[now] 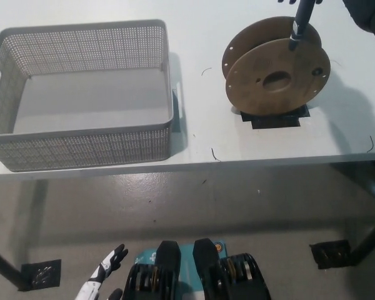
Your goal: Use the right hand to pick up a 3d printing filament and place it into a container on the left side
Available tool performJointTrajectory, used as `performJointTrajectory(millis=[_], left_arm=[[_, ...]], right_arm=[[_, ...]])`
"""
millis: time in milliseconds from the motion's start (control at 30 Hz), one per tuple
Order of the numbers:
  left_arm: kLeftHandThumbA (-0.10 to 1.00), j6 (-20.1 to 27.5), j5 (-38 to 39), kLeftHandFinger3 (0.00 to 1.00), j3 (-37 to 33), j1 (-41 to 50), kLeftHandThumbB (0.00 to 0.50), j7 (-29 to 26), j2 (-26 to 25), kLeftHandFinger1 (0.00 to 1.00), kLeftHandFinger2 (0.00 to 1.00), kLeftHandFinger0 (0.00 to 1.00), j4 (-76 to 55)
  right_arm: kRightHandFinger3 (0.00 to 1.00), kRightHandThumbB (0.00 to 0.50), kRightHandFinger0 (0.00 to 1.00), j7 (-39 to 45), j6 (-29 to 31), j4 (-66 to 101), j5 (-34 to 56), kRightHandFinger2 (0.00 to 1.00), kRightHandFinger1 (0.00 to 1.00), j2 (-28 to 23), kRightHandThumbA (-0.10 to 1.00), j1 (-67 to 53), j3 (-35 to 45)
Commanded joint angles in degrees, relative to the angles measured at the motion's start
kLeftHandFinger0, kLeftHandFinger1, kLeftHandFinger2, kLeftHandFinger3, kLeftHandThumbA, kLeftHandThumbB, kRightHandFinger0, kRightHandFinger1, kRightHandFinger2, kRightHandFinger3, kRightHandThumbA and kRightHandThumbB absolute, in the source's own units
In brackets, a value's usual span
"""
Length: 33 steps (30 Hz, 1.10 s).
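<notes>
The black right hand [298, 22] enters at the upper right of the frame, and only one slim dark finger is visible, pointing down with its tip against the upper rim of the brown cardboard filament spool [277, 70]; the rest of the hand is cut off by the top edge, so whether it is wide, narrow or closed cannot be told. The spool stands upright on its edge in the upper right part of the frame, its two round flanges facing the camera at a slight angle, with a round hub hole and small holes in the near flange. It rests on a black rectangular mat [275, 118] that shows beneath its lower edge. Both lie on the white table [200, 37], whose near edge runs across the middle of the frame. The grey perforated plastic basket [81, 150] with a cut-out handle occupies the upper left of the frame, well apart from the spool, and its floor is bare. The white left hand [103, 281] rests at the lower left of the frame, below the table edge over the grey floor, its fingers spread and holding nothing.
</notes>
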<state>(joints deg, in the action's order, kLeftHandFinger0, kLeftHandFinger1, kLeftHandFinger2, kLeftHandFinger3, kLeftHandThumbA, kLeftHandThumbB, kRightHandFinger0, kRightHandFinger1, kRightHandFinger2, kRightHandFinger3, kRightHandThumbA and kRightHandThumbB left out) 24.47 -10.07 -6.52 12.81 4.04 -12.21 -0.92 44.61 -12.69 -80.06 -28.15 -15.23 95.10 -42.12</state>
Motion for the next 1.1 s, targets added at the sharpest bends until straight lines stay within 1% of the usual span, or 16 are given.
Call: performJointTrajectory(millis=[0, 33, 67, 133, 233, 267, 367, 467, 500, 633, 767, 833, 967, 1000, 1033, 1067], left_arm=[[0.98, 2.5, 0.0, 1.0, -0.5, 0.6, 0.405, 0.0, -0.5, 1.0, 1.0, 1.0, -2.1], [0.98, 2.5, -0.1, 1.0, -0.7, 0.6, 0.399, -0.1, -0.6, 1.0, 1.0, 1.0, -2.1], [0.98, 2.5, -0.1, 1.0, -0.7, 0.7, 0.401, -0.1, -0.8, 1.0, 1.0, 1.0, -2.1], [0.97, 2.5, 0.3, 1.0, -1.0, 0.3, 0.405, 0.0, -0.6, 1.0, 1.0, 1.0, -1.8], [0.96, 2.5, 0.8, 1.0, -1.2, 0.2, 0.397, 0.3, -0.9, 1.0, 1.0, 1.0, -2.0], [0.97, 2.5, 0.6, 1.0, -1.3, 0.1, 0.397, 0.1, -0.8, 1.0, 1.0, 1.0, -1.9], [0.98, 2.5, 0.1, 1.0, -1.2, 0.3, 0.408, -0.4, -0.9, 1.0, 1.0, 1.0, -1.9], [0.98, 2.5, 0.2, 1.0, -1.4, 0.3, 0.402, -0.4, -0.9, 1.0, 1.0, 1.0, -2.0], [0.98, 2.5, 0.2, 1.0, -1.6, 0.2, 0.399, -0.4, -1.1, 1.0, 1.0, 1.0, -2.0], [0.97, 2.5, 0.5, 1.0, -2.1, -0.3, 0.399, -0.5, -1.1, 1.0, 1.0, 1.0, -1.9], [0.98, 2.5, 0.8, 1.0, -1.9, -0.7, 0.41, -0.5, -1.2, 1.0, 1.0, 1.0, -1.8], [0.98, 2.5, 0.5, 1.0, -1.9, -1.0, 0.403, -0.6, -1.3, 1.0, 1.0, 1.0, -1.8], [0.98, 2.5, 0.3, 1.0, -1.5, -1.4, 0.416, -0.1, -1.0, 1.0, 1.0, 1.0, -1.7], [0.98, 2.5, 0.6, 1.0, -1.6, -1.5, 0.418, -0.1, -1.0, 1.0, 1.0, 1.0, -1.7], [0.98, 2.5, 0.6, 1.0, -1.6, -1.7, 0.423, 0.0, -1.0, 1.0, 1.0, 1.0, -1.6], [0.98, 2.5, 0.6, 1.0, -1.6, -1.8, 0.424, 0.0, -0.9, 1.0, 1.0, 1.0, -1.6]], right_arm=[[1.0, 0.466, 1.0, -4.5, 1.6, 0.9, -2.9, 1.0, 1.0, -0.7, 1.0, 1.8, -0.1], [1.0, 0.48, 1.0, -4.9, 1.8, 0.9, -3.3, 1.0, 1.0, -0.5, 1.0, 1.4, -0.5], [1.0, 0.475, 1.0, -6.0, 2.3, 0.9, -3.5, 1.0, 1.0, -0.5, 1.0, 0.7, -0.5], [1.0, 0.487, 1.0, -10.5, 2.8, 0.9, -2.6, 1.0, 1.0, -0.2, 1.0, -1.0, 1.1], [1.0, 0.452, 1.0, -12.9, 4.4, 0.8, -2.7, 1.0, 1.0, 0.5, 1.0, -3.0, 1.5], [1.0, 0.427, 1.0, -13.1, 6.0, 0.5, -2.0, 1.0, 1.0, 0.5, 1.0, -3.7, 2.3], [1.0, 0.446, 1.0, -15.9, 5.7, 0.2, -2.1, 1.0, 1.0, 1.6, 1.0, -6.5, 2.9], [1.0, 0.46, 1.0, -18.0, 6.9, -0.2, -2.8, 1.0, 1.0, 2.3, 1.0, -8.4, 2.9], [1.0, 0.498, 1.0, -21.0, 6.9, -0.3, -2.8, 1.0, 1.0, 2.8, 1.0, -10.1, 3.2], [1.0, 0.5, 1.0, -24.2, 7.2, -0.9, -0.7, 1.0, 1.0, 3.7, 1.0, -12.8, 6.3], [1.0, 0.5, 1.0, -30.9, 8.1, -0.7, -0.9, 1.0, 1.0, 5.0, 1.0, -14.7, 8.1], [1.0, 0.5, 1.0, -32.8, 9.4, -0.7, 0.3, 1.0, 1.0, 5.1, 0.95, -14.9, 10.0], [1.0, 0.5, 1.0, -37.2, 12.8, -0.4, 1.1, 1.0, 1.0, 5.2, 0.81, -15.6, 13.0], [1.0, 0.471, 1.0, -37.8, 13.2, -0.3, 0.9, 1.0, 1.0, 5.2, 0.65, -15.5, 13.2], [1.0, 0.397, 0.97, -38.5, 13.2, -0.4, 0.7, 1.0, 1.0, 5.2, 0.5, -15.4, 13.5], [1.0, 0.396, 0.93, -39.3, 13.1, -0.4, 0.7, 1.0, 1.0, 5.3, 0.42, -15.4, 13.8]])
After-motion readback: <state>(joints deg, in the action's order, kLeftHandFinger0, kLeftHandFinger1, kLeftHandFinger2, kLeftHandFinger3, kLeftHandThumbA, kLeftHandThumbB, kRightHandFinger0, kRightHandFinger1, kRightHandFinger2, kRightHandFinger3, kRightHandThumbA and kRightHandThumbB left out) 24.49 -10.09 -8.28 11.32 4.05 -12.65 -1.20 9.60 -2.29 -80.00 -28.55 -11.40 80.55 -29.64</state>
